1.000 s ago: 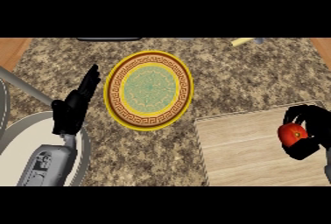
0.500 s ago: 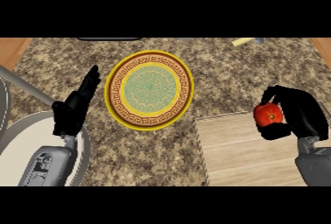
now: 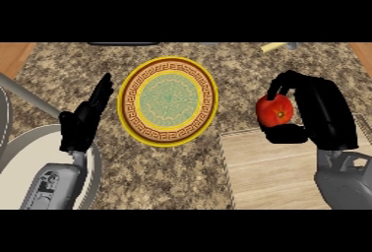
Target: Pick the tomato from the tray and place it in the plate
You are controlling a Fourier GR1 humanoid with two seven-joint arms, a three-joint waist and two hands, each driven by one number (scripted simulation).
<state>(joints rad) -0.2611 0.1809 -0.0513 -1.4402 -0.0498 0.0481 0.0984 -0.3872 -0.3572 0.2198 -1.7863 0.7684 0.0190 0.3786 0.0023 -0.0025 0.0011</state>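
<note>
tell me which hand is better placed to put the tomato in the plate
Right. The right hand has its fingers curled round the tomato, just right of the plate; the left hand rests open, holding nothing.

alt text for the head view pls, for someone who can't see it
The robot's right hand, curled round a red tomato, shows just past the far edge of a wooden tray, to the right of a round yellow-rimmed plate with nothing on it. The left hand is open, left of the plate.
</note>
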